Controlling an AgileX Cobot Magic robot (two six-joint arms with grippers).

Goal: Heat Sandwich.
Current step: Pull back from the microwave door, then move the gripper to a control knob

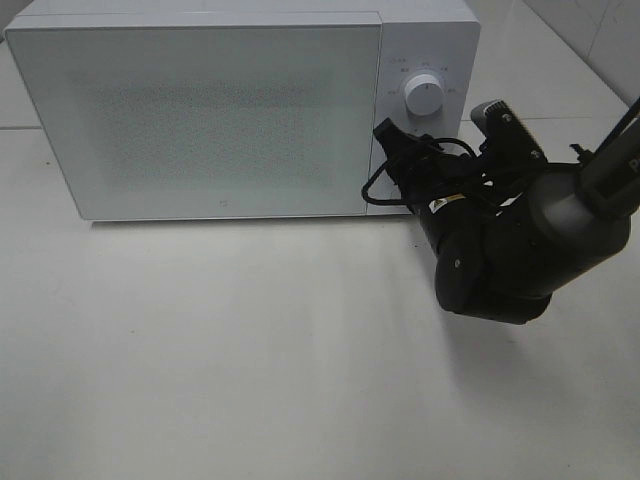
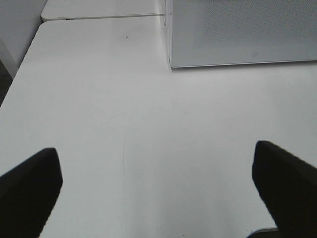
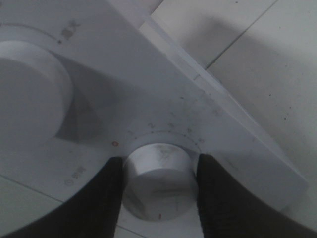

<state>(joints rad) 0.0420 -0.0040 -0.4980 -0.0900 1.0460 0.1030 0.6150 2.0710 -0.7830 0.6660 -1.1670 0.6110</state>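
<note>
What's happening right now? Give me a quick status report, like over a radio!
Left gripper open above the table. Right gripper closed on lower dial. Sandwich not in view; microwave door shut. No obstruction seen.

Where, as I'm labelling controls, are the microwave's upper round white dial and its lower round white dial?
Upper round white dial (image 1: 424, 97): exterior high view, face centre.
Lower round white dial (image 3: 161, 177): right wrist view, face centre.

A flat white table (image 1: 250, 370) carries a white box-shaped microwave oven (image 1: 200, 110). The tabletop reaches wide in front of the microwave's closed door.
</note>
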